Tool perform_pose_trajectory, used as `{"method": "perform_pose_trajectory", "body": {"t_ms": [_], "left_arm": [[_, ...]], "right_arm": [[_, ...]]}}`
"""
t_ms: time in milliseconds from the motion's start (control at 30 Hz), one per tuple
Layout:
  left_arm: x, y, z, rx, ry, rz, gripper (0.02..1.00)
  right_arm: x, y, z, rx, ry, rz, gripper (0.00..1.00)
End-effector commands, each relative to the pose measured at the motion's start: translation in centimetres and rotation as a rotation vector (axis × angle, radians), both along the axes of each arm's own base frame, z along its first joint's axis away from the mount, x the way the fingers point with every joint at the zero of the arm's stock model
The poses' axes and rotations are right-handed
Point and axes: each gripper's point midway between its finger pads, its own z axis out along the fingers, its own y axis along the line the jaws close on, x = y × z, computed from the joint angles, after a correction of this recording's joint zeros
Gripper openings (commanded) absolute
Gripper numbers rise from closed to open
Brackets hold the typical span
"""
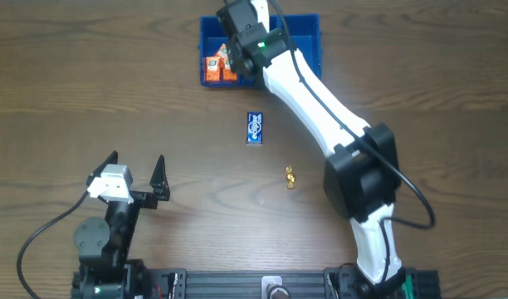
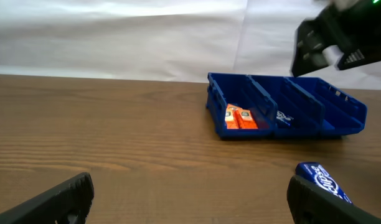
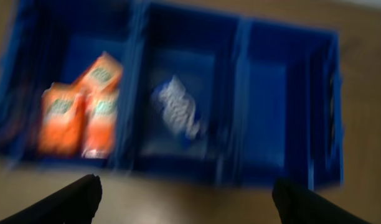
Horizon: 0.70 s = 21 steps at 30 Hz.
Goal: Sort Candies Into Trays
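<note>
From above, my right arm [image 1: 320, 108] reaches up the wooden desk [image 1: 88, 75] to the blue plastic tray with three compartments [image 1: 308, 41]. Its left compartment holds orange candy packets [image 1: 218, 68]. A blue wrapped candy bar [image 1: 254, 128] lies on the desk just below the tray. A small gold-wrapped candy [image 1: 290, 178] lies farther down, apart from it. My left jaws stand wide at the lower left, holding nothing.

Through my left wrist camera, the tray sits well off, and the blue bar lies close beside one of my fingers.

Through my right wrist camera, my right jaws hang wide and empty over the tray. A blue-and-white wrapped candy [image 3: 178, 112] lies in the middle compartment, next to the orange packets.
</note>
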Motion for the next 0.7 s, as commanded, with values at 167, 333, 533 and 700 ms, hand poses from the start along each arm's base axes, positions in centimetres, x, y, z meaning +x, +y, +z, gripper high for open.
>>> {"method": "perform_pose_trajectory", "body": {"t_ms": [167, 333, 533, 700], "left_arm": [[-0.1, -0.2, -1.6, 0.007, 0.043, -0.017, 0.998], [-0.1, -0.2, -1.6, 0.007, 0.043, -0.017, 0.998], [-0.1, -0.2, -1.6, 0.007, 0.044, -0.017, 0.998], [-0.1, -0.2, -1.6, 0.007, 0.044, -0.017, 0.998]], "right_arm": [[-8.2, 3.1, -4.3, 0.178, 0.298, -0.016, 0.915], [-9.4, 2.5, -8.4, 0.151, 0.346, -0.040, 0.915], [-10.0, 2.0, -11.8, 0.127, 0.384, -0.063, 0.904], [-10.1, 1.9, -14.1, 0.103, 0.418, -0.074, 0.897]]}}
